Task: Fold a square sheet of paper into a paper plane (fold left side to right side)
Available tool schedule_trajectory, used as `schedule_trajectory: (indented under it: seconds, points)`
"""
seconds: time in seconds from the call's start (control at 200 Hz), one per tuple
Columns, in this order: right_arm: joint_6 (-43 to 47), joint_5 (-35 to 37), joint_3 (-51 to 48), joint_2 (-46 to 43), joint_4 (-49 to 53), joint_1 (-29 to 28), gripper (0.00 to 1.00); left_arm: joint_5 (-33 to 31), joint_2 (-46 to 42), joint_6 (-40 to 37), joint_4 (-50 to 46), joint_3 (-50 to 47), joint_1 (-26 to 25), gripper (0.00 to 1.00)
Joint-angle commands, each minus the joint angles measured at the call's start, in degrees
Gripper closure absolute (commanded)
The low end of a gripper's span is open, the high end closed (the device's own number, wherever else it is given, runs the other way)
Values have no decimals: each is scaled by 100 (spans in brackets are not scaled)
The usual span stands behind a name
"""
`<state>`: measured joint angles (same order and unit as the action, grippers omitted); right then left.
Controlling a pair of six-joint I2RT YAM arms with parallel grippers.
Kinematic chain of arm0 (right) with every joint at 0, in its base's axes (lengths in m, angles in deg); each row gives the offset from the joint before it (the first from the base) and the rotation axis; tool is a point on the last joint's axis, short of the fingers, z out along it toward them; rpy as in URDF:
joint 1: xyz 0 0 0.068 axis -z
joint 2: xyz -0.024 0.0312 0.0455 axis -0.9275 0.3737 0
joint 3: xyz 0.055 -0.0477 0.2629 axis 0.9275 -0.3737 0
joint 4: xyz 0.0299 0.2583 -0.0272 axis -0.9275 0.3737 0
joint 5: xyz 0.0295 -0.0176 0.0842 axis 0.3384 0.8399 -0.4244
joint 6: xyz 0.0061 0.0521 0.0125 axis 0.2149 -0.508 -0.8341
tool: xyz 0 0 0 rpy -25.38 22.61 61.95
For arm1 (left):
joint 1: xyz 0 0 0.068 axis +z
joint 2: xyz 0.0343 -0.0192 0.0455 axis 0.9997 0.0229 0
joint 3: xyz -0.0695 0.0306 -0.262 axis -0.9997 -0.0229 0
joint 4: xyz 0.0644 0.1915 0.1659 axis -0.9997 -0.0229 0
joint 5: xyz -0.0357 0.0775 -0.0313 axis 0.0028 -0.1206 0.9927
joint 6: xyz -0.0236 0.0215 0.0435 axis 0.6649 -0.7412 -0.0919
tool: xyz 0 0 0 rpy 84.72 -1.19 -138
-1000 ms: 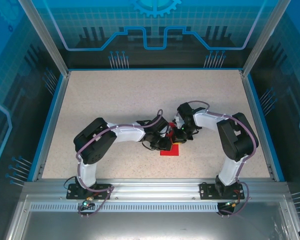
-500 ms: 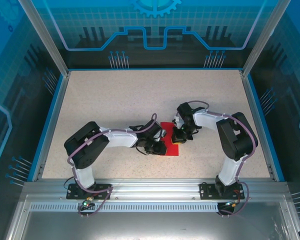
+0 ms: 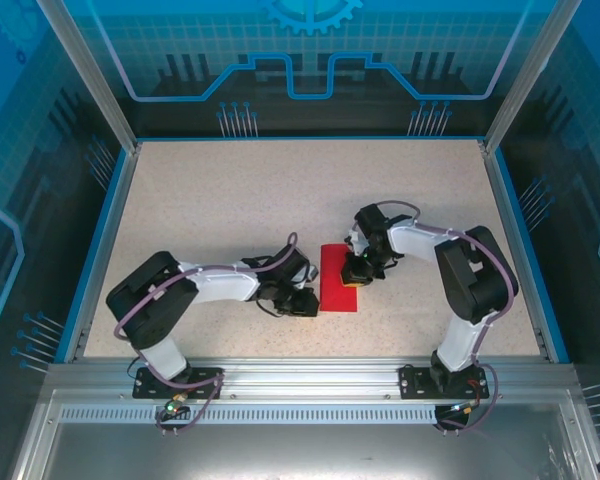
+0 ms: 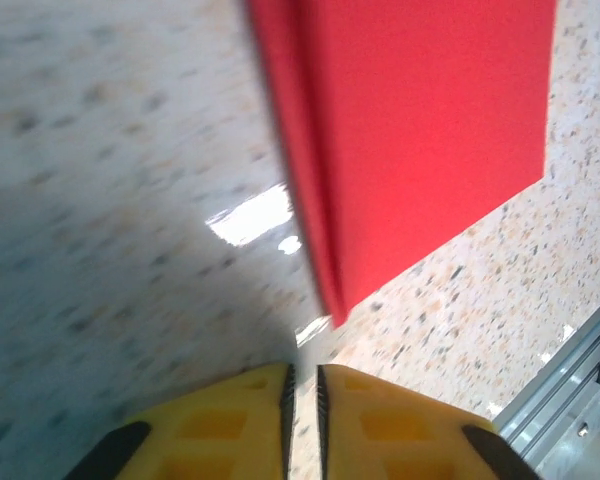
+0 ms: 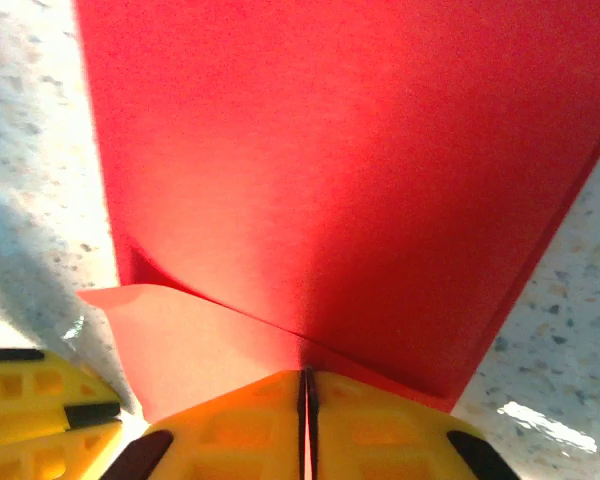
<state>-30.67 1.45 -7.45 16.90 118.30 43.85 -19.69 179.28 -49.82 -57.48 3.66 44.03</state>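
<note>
Our right end effector (image 3: 358, 272) pinches the square sheet of paper (image 3: 337, 290), which lies folded on the table (image 3: 210, 200). Our left end effector (image 4: 301, 388), pressed together and empty, sits just beside its left edge. We judge the fold laid; creasing comes next.

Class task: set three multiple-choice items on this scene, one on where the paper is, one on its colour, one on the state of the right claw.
1. Where is the sheet of paper?
A. on the table, beside the left claw
B. on the metal rail
C. in the far corner

2. Its colour?
A. blue
B. white
C. red

3. The right claw is:
A. wide open
B. shut on the paper
C. shut on nothing

Answers: A, the top view shows it on the table by the left claw; C, it is bright red in each view; B, the right wrist view shows paper pinched in it.
</note>
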Motion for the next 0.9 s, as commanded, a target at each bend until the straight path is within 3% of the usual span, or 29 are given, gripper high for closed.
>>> schedule_trajectory:
  seconds: [0.0, 0.21, 0.345, 0.595, 0.895]
  points:
    - [-151, -163, -158, -617, -449, 160, 75, 75, -461, 58, -346, -20, 279, 76]
    - [-94, 335, -498, -1395, -426, 481, 48, 111, -652, 167, 189, 179, 700, 52]
    - [-98, 245, -753, -1664, -513, 723, 37, 154, -243, 91, 440, 563, 762, 46]
    - [-120, -7, -1046, -1856, -638, 854, 33, 483, 816, -154, 520, 1304, 758, 50]
    - [-41, -202, -1140, -1905, -665, 931, 31, 717, 1307, -222, 577, 1554, 755, 73]
